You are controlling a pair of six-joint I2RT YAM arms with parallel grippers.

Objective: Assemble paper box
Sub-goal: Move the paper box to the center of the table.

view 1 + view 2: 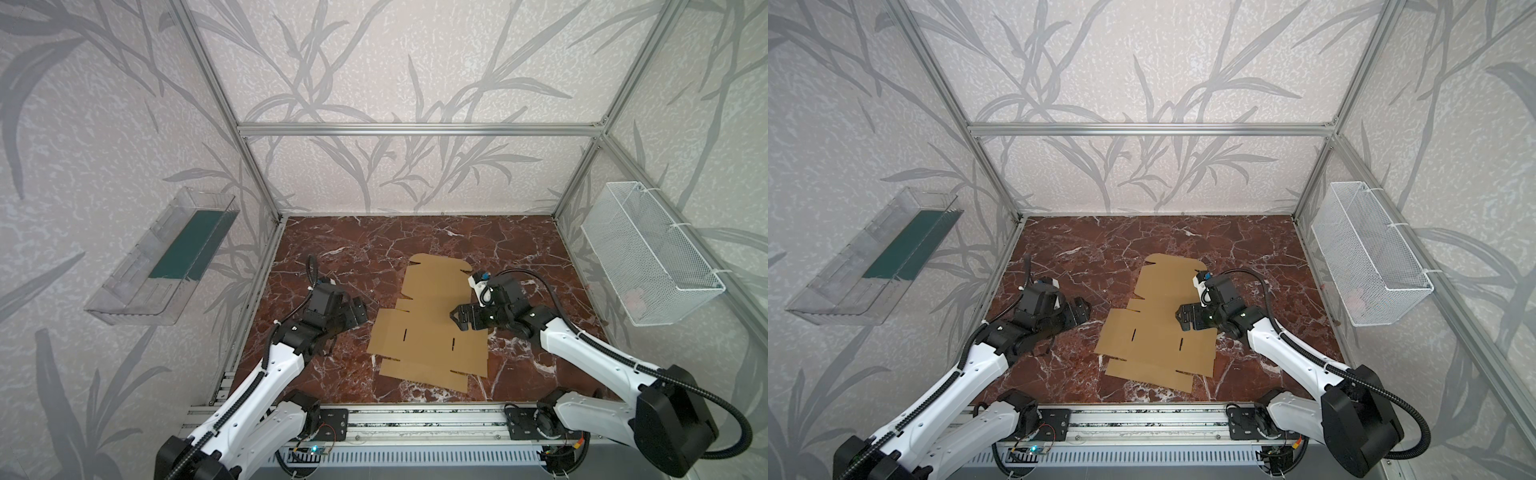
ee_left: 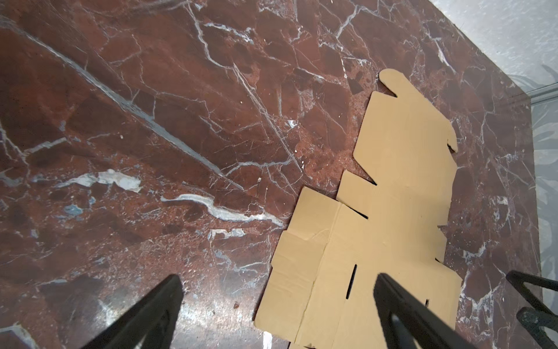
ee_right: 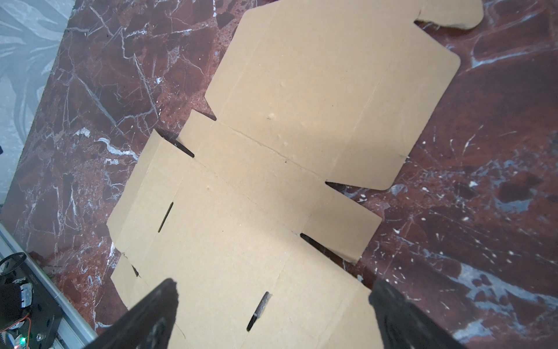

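Both pincers are standing released and empty: the left pincer point(image 1: 358, 311) beside, the right pincer point(image 1: 456, 318) above the die-cut cardboard sheet point(image 1: 428, 332), which is lying flat on the tabletop point(image 1: 353, 249). Judged light, stiff and slippery; its far lid flap point(image 1: 436, 278) is offering a liftable edge.

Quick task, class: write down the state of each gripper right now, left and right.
Left gripper: open, holding nothing.
Right gripper: open, holding nothing, over the flat paper box.

No legible text, label, brand or number anywhere.
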